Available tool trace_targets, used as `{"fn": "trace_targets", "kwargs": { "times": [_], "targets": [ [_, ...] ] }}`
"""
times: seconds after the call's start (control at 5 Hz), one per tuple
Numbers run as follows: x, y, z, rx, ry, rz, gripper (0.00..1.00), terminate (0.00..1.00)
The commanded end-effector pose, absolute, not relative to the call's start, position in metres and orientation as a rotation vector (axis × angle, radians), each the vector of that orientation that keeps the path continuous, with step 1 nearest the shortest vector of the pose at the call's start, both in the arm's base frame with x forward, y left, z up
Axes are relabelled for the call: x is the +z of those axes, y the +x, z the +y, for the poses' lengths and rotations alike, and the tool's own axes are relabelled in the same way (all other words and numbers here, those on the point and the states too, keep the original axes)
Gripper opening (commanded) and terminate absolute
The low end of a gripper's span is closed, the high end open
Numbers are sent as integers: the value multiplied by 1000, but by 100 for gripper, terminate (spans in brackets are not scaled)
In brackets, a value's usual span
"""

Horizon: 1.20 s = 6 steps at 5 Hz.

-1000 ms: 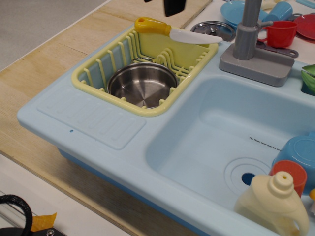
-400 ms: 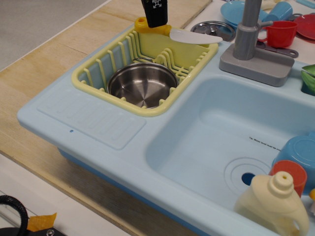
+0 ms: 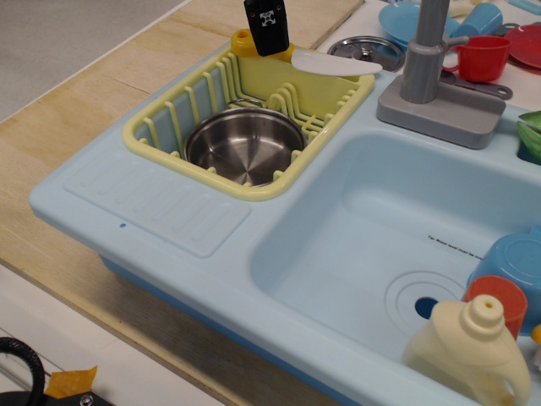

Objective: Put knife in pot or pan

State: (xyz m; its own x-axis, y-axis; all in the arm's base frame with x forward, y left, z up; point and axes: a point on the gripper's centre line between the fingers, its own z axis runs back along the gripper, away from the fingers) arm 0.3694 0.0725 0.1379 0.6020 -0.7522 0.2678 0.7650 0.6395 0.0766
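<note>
The knife lies across the far rim of the yellow dish rack (image 3: 161, 135). Its white blade (image 3: 336, 63) points right, and only the left end of its yellow handle (image 3: 241, 40) shows. My gripper (image 3: 270, 46) has come down from the top edge onto the handle. One black finger (image 3: 267, 21) stands in front of the handle and the other is hidden, so I cannot tell whether the jaws have closed. The shiny steel pot (image 3: 245, 145) sits upright and empty in the near part of the rack, below and in front of the knife.
The rack sits in the left bay of a light blue toy sink (image 3: 152, 203), with a deep basin (image 3: 389, 228) to the right. A grey faucet (image 3: 427, 51), metal lid (image 3: 365, 49) and red cup (image 3: 483, 57) stand behind. A cream bottle (image 3: 469, 351) is at front right.
My gripper has come down from the top edge onto the knife's handle and now covers most of it. The knife and pot have not moved.
</note>
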Motion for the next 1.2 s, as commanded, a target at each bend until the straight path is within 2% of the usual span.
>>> {"fn": "trace_targets", "kwargs": {
  "times": [0.0, 0.4, 0.8, 1.0],
  "targets": [
    [136, 373, 81, -880, -55, -329, 100, 0],
    [126, 367, 82, -852, -69, -355, 100, 0],
    [128, 364, 80, -827, -93, -324, 100, 0],
    [135, 358, 76, -811, -55, -371, 100, 0]
  ]
}}
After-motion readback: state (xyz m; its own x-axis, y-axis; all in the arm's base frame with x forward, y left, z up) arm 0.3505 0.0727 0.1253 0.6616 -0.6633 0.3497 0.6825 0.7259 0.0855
